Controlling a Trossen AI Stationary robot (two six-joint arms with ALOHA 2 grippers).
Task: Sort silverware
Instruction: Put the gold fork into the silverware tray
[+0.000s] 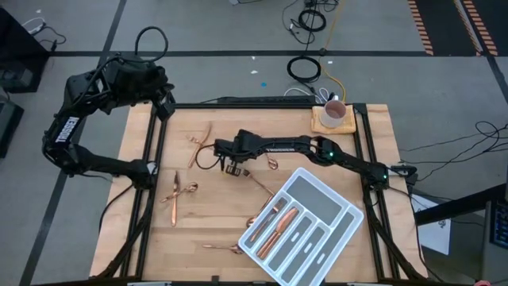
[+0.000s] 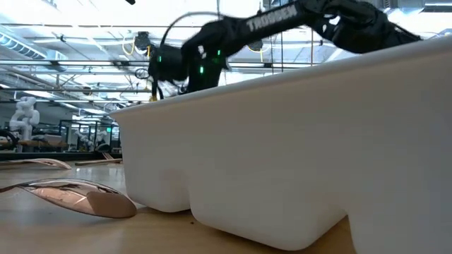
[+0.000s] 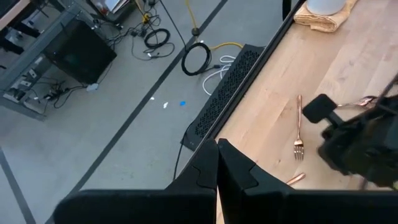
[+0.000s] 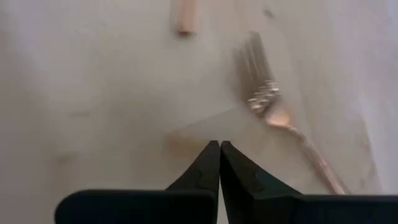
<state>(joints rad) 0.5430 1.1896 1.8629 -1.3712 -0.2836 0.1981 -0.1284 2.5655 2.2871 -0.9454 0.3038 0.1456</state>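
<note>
The whole table [image 1: 143, 159] is laid out only in the high view. There the right gripper [image 1: 232, 168] is seen reaching across to the middle of the table, while the left gripper [image 1: 165, 105] is held over the far left corner. The white divided tray [image 1: 333, 208] is set at the near right, with several copper pieces [image 1: 278, 225] already lying in its compartments. More silverware is scattered on the wood: a fork and another piece [image 1: 200, 144] at the far left, a small cluster [image 1: 176, 193] at the near left, and one piece [image 1: 222, 249] just beside the tray's near corner. A white mug [image 1: 334, 113] on a cloth is placed at the far right.

In the right wrist view the fingers [image 4: 205, 165] are pressed together with nothing between them, just above bare wood, and a fork [image 4: 267, 102] is shown near their tips but apart from them. In the left wrist view that arm's fingers [image 3: 208, 168] are likewise closed on nothing.

In the low view a spoon [image 2: 85, 195] is seen lying beside the tray wall [image 2: 296, 141], and "TROSSEN" can be read on the arm above.
</note>
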